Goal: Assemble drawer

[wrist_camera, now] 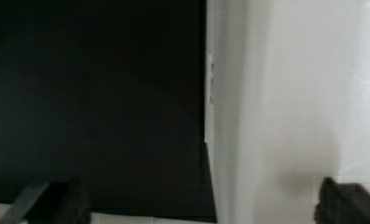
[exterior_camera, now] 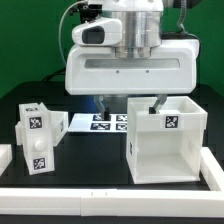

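- Green backdrop (exterior_camera: 20, 50) stands behind a black counter (exterior_camera: 90, 160), which has a white rail (exterior_camera: 100, 190) along its near edge.
- The end effector (exterior_camera: 130, 103) hangs under the bulky white robot arm (exterior_camera: 130, 65), released, with its two dark fingers (wrist_camera: 49, 202) spread wide and nothing clamped between them.
- The drawer's large cube-shaped casing (exterior_camera: 165, 145) sits right below the end effector (wrist_camera: 200, 203), open at the top, with a square tag on its front face.
- The casing's wall on the exterior view's left lies between the two fingers. In the wrist view that white wall (wrist_camera: 297, 110) fills the space toward one finger and the black counter fills the rest.
- I cannot tell whether either finger touches the wall.
- Two smaller parts stand well apart from the end effector, toward the exterior view's left: the rear tray box (exterior_camera: 38, 120) and the front tray box (exterior_camera: 38, 155), each tagged and close together.
- The marker board (exterior_camera: 95, 122) lies flat near the outer finger, beside the casing.
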You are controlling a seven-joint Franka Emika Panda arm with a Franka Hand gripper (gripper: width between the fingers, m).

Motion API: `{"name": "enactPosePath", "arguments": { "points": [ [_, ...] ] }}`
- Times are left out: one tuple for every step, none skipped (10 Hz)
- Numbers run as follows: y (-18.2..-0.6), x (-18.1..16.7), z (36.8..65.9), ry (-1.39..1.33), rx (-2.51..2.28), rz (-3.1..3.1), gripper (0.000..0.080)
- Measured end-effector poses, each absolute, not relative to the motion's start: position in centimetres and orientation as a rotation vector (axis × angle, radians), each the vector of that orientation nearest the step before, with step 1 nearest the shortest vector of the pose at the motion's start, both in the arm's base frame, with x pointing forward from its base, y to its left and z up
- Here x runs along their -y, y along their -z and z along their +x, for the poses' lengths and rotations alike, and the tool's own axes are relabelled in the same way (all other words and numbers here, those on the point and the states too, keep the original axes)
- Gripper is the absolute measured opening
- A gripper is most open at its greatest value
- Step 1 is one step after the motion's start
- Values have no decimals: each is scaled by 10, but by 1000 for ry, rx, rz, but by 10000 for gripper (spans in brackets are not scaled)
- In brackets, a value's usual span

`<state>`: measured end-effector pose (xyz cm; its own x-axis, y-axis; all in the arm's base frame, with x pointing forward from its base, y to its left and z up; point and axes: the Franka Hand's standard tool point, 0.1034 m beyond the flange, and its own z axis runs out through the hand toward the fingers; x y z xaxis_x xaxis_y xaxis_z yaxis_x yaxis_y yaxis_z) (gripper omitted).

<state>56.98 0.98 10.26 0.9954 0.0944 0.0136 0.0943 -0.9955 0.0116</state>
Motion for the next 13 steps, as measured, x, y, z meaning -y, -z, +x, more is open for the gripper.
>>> {"name": "enactPosePath", "arguments": {
  "points": [
    [-103, -8, 570, -22, -145, 3126, 528],
    [-103, -8, 570, -21, -133, 3127, 528],
    [-103, -8, 570, -21, -133, 3127, 390],
    [-103, -8, 570, -22, -92, 3130, 249],
    [-103, -9, 570, -22, 59, 3133, 249],
    [-102, -9, 570, -22, 129, 3132, 72],
    [-103, -9, 570, -26, 190, 3132, 34],
    [-103, -6, 572, -48, 437, 3107, 34],
    [-103, -4, 571, -51, 691, 3059, 34],
    [-103, -4, 571, -67, 945, 2992, 34],
    [-102, -5, 567, -56, 1176, 2928, 34],
    [-103, -12, 562, -31, 1384, 2859, 34],
    [-103, -22, 558, -9, 1570, 2779, 34]
  ]
}}
